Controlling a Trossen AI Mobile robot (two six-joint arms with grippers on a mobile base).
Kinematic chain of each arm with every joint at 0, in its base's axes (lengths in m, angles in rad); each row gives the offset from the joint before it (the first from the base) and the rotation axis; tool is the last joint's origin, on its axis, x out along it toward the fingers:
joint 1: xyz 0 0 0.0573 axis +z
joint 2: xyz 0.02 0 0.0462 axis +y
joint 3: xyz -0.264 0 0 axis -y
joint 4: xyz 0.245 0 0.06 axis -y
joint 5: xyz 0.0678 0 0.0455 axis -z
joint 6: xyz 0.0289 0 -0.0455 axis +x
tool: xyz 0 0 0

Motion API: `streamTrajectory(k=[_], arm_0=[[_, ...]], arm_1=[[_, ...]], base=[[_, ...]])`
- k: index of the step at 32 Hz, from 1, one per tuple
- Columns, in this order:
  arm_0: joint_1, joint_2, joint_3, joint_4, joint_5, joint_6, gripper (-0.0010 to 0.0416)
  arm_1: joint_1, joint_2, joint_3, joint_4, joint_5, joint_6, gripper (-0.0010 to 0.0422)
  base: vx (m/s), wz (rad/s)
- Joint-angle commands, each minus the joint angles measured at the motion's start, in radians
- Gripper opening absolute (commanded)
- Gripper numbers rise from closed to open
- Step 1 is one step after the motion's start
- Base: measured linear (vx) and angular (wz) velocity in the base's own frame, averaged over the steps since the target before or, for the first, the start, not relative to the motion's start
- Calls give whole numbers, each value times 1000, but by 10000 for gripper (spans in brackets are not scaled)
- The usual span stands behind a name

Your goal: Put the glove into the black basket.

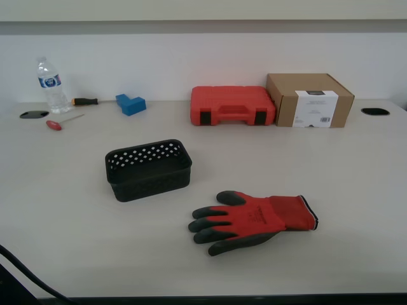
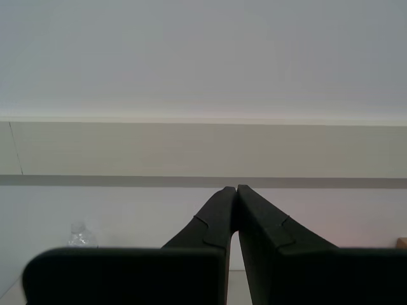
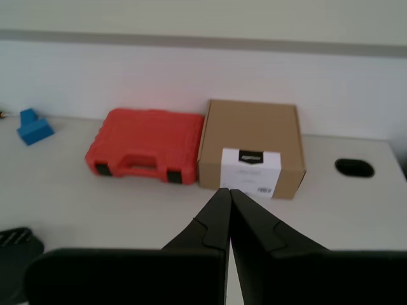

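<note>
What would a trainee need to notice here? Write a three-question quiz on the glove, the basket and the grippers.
1. True or false: the glove lies inside the black basket.
2. Which thing touches the red tool case on the exterior view's right? A) water bottle B) cardboard box C) blue block
3. Fill in: the jaws of my first gripper and my second gripper are both ____.

Key
1. False: it lies flat on the table, apart from the basket, toward the exterior view's right and nearer the camera.
2. B, the cardboard box.
3. Shut, holding nothing.
</note>
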Motion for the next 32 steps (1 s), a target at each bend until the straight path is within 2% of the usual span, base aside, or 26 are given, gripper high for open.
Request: streamTrajectory(k=[1, 6, 10, 13, 21, 29, 32], arm_0=[[15, 16, -6, -79, -37, 4, 1], [72, 90, -8, -183, -37, 14, 1], [124, 153, -8, -183, -37, 24, 1], [194, 232, -8, -177, -37, 48, 1], [362, 449, -8, -151, -41, 95, 1], [482, 684, -8, -54, -66, 103, 1], [515, 776, -8, -11, -67, 92, 1]], arm_1=[[0, 0, 1, 5, -2, 1, 0], [0, 0, 1, 5, -2, 1, 0], [0, 0, 1, 5, -1, 1, 0], [0, 0, 1, 5, -2, 1, 0], [0, 0, 1, 5, -2, 1, 0], [0, 0, 1, 5, -2, 1, 0], [0, 0, 1, 5, -2, 1, 0]], base=[[0, 0], [0, 0], [0, 0], [0, 0], [0, 0], [0, 0], [0, 0]])
